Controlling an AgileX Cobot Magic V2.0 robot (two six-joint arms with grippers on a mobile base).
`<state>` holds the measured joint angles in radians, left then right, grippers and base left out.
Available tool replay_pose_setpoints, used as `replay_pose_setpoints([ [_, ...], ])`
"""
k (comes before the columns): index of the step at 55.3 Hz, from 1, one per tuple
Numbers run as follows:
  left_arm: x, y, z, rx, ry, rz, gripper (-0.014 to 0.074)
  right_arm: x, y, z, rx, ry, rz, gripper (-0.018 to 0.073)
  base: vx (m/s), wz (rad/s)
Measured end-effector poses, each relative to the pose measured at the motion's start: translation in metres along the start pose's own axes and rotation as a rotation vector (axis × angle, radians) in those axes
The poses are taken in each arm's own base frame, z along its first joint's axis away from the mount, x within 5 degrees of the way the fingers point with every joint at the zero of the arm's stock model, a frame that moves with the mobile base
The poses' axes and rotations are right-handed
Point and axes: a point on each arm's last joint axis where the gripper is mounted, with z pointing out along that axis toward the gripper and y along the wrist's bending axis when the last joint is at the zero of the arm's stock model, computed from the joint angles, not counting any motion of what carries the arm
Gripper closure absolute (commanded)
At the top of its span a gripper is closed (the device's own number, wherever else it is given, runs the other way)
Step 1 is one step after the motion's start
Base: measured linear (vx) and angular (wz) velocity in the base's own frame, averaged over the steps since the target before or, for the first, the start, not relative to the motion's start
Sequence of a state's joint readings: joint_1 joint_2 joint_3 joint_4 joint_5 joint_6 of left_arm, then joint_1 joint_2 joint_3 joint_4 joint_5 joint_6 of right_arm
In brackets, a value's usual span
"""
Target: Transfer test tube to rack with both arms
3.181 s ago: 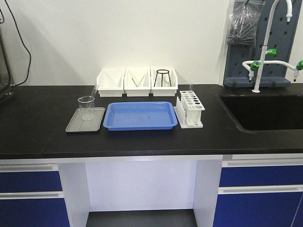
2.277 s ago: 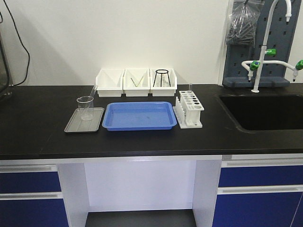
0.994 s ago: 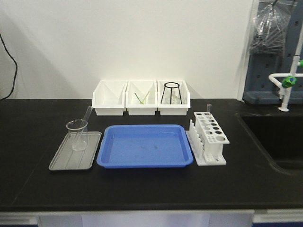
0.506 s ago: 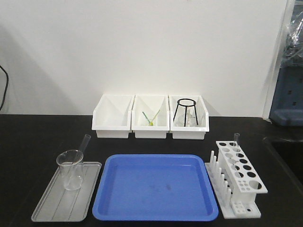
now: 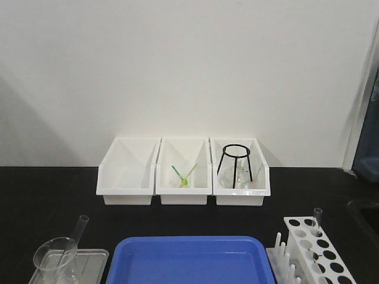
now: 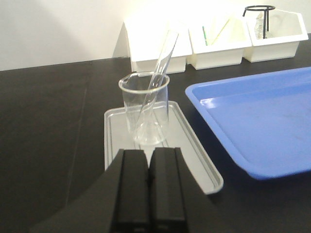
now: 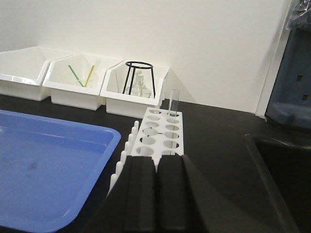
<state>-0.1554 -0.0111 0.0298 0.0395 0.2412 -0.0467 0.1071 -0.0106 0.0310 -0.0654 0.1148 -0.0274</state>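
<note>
Left jaws: left gripper pressed shut, empty.
Right jaws: right gripper likewise shut on nothing.
Test tube: test tube leaning in beaker on grey tray, 12 o'clock of left gripper, apart from it.
Rack: rack at 12 o'clock of right gripper; spare tube standing in far row.
Change: front view much nearer the bench than earlier; white bins now centre; items unmoved.
Meaning: approach likely done; grasp not begun, left jaws to open first.
</note>
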Motion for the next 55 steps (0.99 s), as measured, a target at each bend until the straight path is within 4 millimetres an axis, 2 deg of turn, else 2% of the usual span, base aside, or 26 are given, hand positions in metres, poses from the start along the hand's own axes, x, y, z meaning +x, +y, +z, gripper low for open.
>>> replay_pose_setpoints([
  [19,0.0,0.0,0.0,0.0,0.0,0.0,0.0594,0.0,0.0,0.0,0.0,0.0,0.0,0.0571,0.15,-0.03],
  [55,0.0,0.0,0.0,0.0,0.0,0.0,0.0594,0.0,0.0,0.0,0.0,0.0,0.0,0.0568,0.01,0.0],
])
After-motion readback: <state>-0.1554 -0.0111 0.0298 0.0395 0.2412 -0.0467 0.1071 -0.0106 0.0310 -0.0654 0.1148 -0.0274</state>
